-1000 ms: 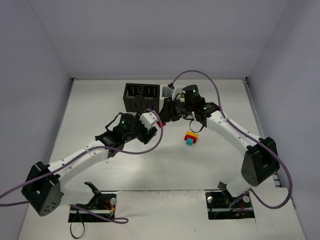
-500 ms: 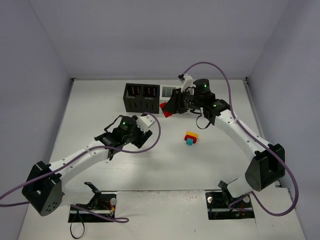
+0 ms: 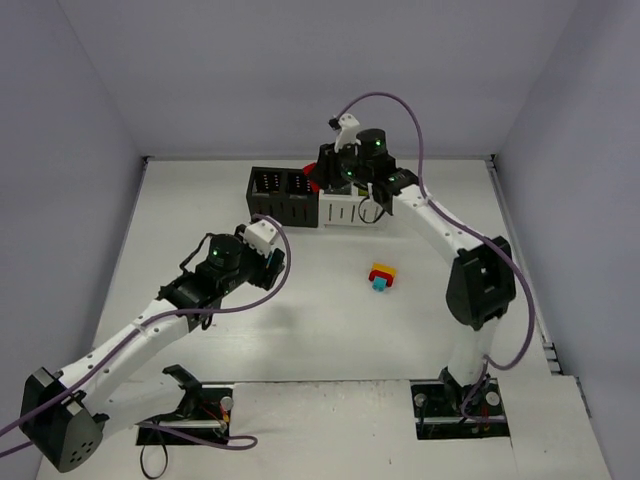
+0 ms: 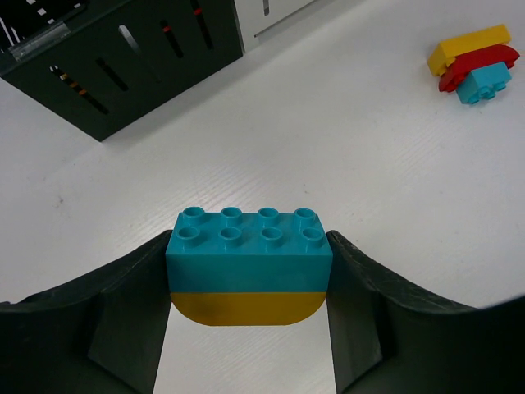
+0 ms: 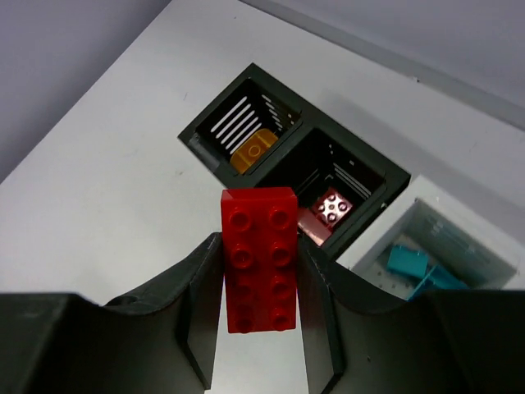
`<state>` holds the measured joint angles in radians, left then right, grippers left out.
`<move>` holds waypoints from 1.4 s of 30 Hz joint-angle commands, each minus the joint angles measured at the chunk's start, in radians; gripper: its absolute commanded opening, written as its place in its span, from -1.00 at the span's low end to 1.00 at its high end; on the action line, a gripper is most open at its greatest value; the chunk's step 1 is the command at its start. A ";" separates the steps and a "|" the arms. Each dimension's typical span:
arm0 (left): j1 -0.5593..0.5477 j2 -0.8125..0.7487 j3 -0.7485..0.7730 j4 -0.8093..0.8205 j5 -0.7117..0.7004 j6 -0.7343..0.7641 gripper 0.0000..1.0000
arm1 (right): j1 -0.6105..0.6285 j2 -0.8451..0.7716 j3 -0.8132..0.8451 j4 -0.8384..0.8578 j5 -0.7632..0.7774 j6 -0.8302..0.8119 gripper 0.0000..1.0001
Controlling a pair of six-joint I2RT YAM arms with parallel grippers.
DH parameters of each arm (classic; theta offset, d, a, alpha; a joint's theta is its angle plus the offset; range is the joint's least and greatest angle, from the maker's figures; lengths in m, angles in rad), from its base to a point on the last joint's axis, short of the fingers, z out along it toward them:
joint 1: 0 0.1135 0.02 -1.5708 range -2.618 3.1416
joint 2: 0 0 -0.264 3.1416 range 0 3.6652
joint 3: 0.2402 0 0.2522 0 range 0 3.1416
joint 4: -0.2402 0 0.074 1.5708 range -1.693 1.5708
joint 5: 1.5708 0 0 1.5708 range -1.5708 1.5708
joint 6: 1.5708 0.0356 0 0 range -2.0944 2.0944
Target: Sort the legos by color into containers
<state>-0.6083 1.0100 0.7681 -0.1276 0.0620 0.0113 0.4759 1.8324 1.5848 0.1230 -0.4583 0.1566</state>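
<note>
In the left wrist view my left gripper is shut on a teal brick stacked on a yellow one, held well above the table. My right gripper is shut on a red brick, long side up, hanging over the containers. Below it, one black bin holds an orange brick. The second black bin holds a red brick, and a white bin holds teal bricks. From above, the right gripper hovers at the black bins.
A yellow, red and teal clump lies on the table right of centre, also seen in the left wrist view as the clump. The white bins join the black ones on their right. The walls enclose the table on three sides.
My right gripper has carried the red brick up and back from beside the bins to above the black ones. My left arm has drawn back to the left with its teal and yellow clump.
</note>
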 commanded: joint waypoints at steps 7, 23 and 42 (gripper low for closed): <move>0.007 -0.079 -0.003 0.006 0.029 -0.076 -1.00 | 0.030 0.244 0.294 0.119 0.003 -0.104 -0.85; 0.008 -0.102 -0.010 0.006 0.016 -0.065 -1.00 | 0.041 0.352 0.383 0.109 0.049 -0.123 0.11; 0.010 0.047 0.074 0.224 0.028 0.257 -1.00 | 0.079 -0.133 -0.089 -0.016 -0.333 0.116 0.46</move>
<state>-0.6064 1.0523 0.7643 -0.0303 0.0776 0.1741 0.5331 1.7870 1.5444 0.0803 -0.6724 0.2123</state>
